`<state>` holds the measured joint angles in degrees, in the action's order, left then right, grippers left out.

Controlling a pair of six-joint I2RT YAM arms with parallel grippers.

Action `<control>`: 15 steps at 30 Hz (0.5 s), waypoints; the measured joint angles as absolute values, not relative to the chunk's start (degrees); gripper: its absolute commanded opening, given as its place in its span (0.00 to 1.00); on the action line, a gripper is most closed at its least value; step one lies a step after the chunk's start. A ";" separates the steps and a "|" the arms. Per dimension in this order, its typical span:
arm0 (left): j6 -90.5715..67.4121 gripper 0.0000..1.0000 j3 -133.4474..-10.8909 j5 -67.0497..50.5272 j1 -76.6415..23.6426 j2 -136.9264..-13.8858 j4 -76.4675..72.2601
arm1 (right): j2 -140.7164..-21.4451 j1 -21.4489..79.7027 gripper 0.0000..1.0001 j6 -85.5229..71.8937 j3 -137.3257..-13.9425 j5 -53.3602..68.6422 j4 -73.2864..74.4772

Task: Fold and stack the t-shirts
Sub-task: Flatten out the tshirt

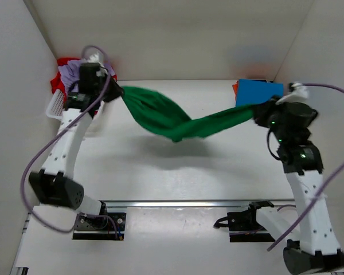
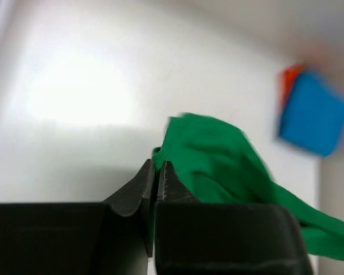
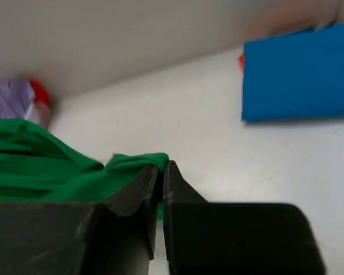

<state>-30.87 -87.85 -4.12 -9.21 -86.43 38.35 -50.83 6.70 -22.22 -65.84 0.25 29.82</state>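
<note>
At the far left, the white lattice basket (image 1: 56,106) holds the lavender t-shirt (image 1: 73,72) and some red cloth (image 1: 58,82). Your left gripper (image 1: 113,91) sits just beside its rim, so a careless swing there could catch the basket or drag out the heap. Between the arms the green t-shirt (image 1: 166,117) hangs as a sagging, twisted band, seemingly off the table (image 1: 218,166) with its shadow below. Lowered like this, it would likely land bunched rather than flat, and no clean fold would come of it. Pull the arms too far apart and a thin pinch of hem may slip free, dropping one end. On the right, your right gripper (image 1: 259,112) is close to the folded blue t-shirt (image 1: 259,91), which lies on the red-orange t-shirt (image 1: 236,89). Trailing green cloth or the gripper itself could brush that stack and spoil it. As for the grip, the left wrist view shows the left fingers (image 2: 139,188) pressed almost together on a rolled edge of green fabric, with only a sliver of gap. The right wrist view shows the right fingers (image 3: 139,189) likewise nearly closed, nipping a small fold of the same shirt at its other end.
</note>
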 measured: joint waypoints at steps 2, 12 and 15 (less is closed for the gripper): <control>-30.76 0.00 -95.11 -3.40 -8.38 -81.34 39.07 | -48.69 2.59 0.00 -21.87 -69.63 0.84 29.63; -29.12 0.00 -100.12 1.19 -6.87 -63.13 44.97 | -39.24 -4.99 0.00 -19.40 -74.24 0.14 35.00; -28.64 0.00 -99.66 1.89 -6.94 -63.07 47.11 | -38.57 -5.19 0.00 -18.83 -75.90 -1.13 36.77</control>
<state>-28.64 -99.66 1.89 -6.94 -63.07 47.11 -38.57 -5.19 -18.83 -75.90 -1.13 36.77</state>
